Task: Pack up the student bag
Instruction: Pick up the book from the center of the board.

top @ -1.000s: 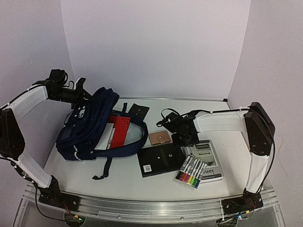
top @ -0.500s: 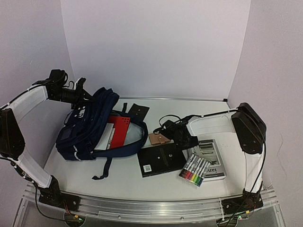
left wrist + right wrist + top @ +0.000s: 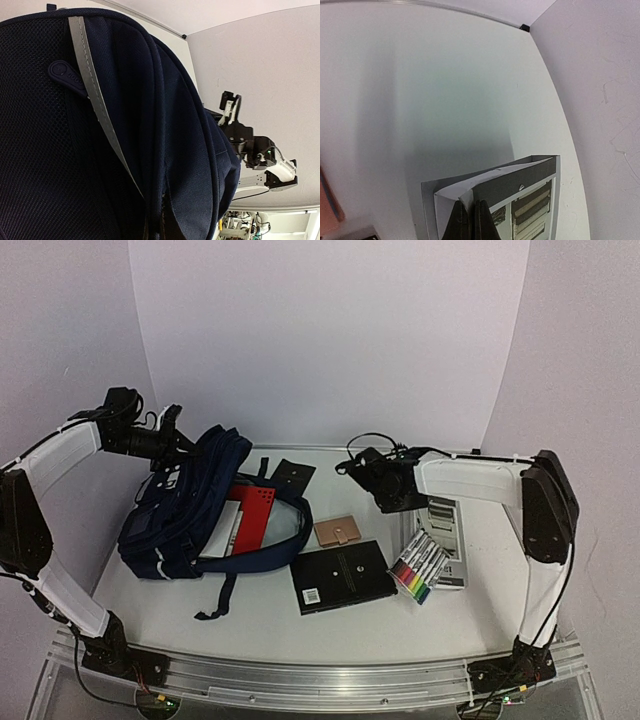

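The student bag [image 3: 190, 510] is a navy backpack lying open at the left, with a red notebook [image 3: 252, 512] in its mouth. My left gripper [image 3: 168, 437] is shut on the bag's top edge and holds it up. In the left wrist view the bag's fabric [image 3: 125, 125] fills most of the frame and hides the fingers. My right gripper [image 3: 410, 502] [image 3: 471, 217] is shut on the far corner of a grey-and-white book [image 3: 447, 532] [image 3: 520, 192], raising that end off the table. A pack of coloured markers [image 3: 420, 567] rests on the book's lower end.
A black book [image 3: 340, 578] lies at centre front, with a tan wallet [image 3: 338, 531] just behind it. A flat black item [image 3: 291, 475] sits near the back, by the bag. The table's back edge and right wall [image 3: 590, 75] are close to the right gripper.
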{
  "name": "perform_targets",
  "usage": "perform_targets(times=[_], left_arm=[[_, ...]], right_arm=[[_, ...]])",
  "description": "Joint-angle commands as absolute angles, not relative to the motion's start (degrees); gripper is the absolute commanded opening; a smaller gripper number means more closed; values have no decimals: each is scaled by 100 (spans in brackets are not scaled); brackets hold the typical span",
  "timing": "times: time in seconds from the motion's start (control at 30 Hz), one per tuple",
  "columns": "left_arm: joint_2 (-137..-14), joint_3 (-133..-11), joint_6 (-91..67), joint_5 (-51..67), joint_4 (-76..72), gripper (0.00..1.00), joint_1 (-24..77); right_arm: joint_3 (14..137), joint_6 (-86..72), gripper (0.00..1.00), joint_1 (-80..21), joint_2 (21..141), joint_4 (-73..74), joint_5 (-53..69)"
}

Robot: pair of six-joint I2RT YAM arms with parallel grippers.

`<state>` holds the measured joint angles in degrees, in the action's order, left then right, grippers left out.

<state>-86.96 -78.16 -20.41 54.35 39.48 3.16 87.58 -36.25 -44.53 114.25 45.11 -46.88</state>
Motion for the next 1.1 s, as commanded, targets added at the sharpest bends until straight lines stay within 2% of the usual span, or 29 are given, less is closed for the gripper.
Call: perform_targets(times=[0.0, 0.27, 0.33, 0.4, 0.47, 0.5, 0.57, 0.63, 0.87, 1.07], left_arm=[[-8555, -7701, -1988, 5468, 3582, 0, 314], [-8431, -7283, -2089, 4648, 3216, 0, 754], [-8306, -7287, -1998, 4536, 3182, 5, 768], [-8122, -7255, -1899, 4512, 3056, 27, 785], [-7937, -7201, -1826, 4594, 2898, 60, 811], [-7819, -7174, -1788, 4630, 2809, 71, 834], [-7636, -7151, -1732, 4704, 2672, 88, 910], [-7484, -7127, -1678, 4789, 2469, 98, 1069], [-7245, -6961, -2198, 5597, 942, 100, 1955], [-7333, -7029, -2720, 6024, -248, 100, 2630]], right_arm=[[9283, -3632, 0, -4484, 10624, 4384, -5012], [9202, -3513, 0, -4483, 9739, 3546, -4287], [9099, -3419, 0, -4482, 9416, 3199, -3956], [8909, -3205, 0, -4484, 9029, 2760, -3423], [8666, -3027, 0, -4485, 8644, 2302, -2703], [8582, -2949, 0, -4483, 8435, 2050, -2367], [8419, -2836, 0, -4482, 8115, 1649, -1570], [8313, -2792, 0, -4482, 7865, 1264, -764], [8175, -3122, 0, -4482, 7461, -79, 1923], [8202, -3950, 0, -4491, 7471, -1393, 3388]])
